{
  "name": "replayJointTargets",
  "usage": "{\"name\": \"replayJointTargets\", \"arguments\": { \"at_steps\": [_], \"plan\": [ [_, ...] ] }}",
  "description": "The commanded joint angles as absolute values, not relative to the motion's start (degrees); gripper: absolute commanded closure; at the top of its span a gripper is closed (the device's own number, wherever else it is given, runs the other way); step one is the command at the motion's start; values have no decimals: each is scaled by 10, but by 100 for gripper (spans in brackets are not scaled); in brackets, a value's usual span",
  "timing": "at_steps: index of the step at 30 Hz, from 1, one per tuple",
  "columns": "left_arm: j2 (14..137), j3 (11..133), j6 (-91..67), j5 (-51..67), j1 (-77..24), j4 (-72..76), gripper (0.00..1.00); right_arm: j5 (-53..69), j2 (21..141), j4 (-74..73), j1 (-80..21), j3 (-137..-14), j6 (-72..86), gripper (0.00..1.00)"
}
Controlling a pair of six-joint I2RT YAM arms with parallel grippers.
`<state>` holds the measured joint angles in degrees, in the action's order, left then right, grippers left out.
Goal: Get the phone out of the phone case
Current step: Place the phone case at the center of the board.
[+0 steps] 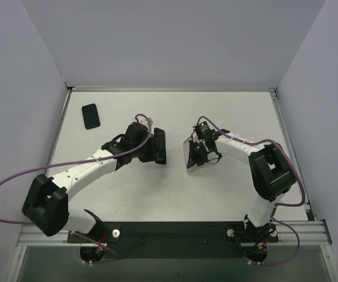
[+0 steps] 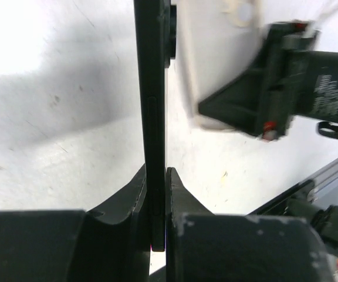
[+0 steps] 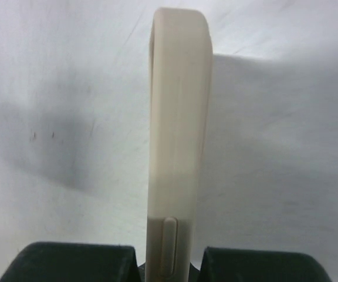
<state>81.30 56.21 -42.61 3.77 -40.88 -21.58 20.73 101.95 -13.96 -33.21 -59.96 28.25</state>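
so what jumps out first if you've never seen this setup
The left fingers pinch a black phone on edge and the right fingers pinch a beige case. The two are held apart, facing each other over the middle of the table. A second black slab lies flat near the far left corner.
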Motion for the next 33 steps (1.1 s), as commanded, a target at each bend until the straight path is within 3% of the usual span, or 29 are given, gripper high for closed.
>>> {"name": "replayJointTargets", "arguments": {
  "at_steps": [1, 9, 17, 18, 19, 24, 25, 29, 30, 33],
  "plan": [
    [776, 531, -411, 167, -317, -122, 100, 217, 954, -172, -227, -636, 274, 100],
    [794, 588, -377, 221, -280, -150, 100, 270, 1057, -140, -18, -788, 384, 100],
    [849, 610, -412, 294, -261, -102, 100, 236, 1143, -47, 86, -858, 477, 93],
    [853, 612, -417, 295, -260, -98, 100, 230, 1154, -47, 93, -862, 479, 90],
    [865, 613, -421, 297, -259, -87, 100, 226, 1157, -48, 106, -864, 482, 76],
    [921, 644, -441, 303, -252, -69, 100, 166, 1154, -97, 127, -838, 504, 36],
    [940, 649, -445, 308, -251, -58, 100, 150, 1144, -102, 127, -825, 503, 14],
    [989, 674, -462, 329, -250, -22, 100, 102, 1062, -113, 124, -725, 512, 7],
    [1000, 688, -469, 332, -250, -16, 100, 82, 1045, -113, 123, -707, 517, 1],
    [1049, 708, -482, 343, -250, 17, 100, 62, 979, -110, 118, -636, 526, 0]
  ]
}}
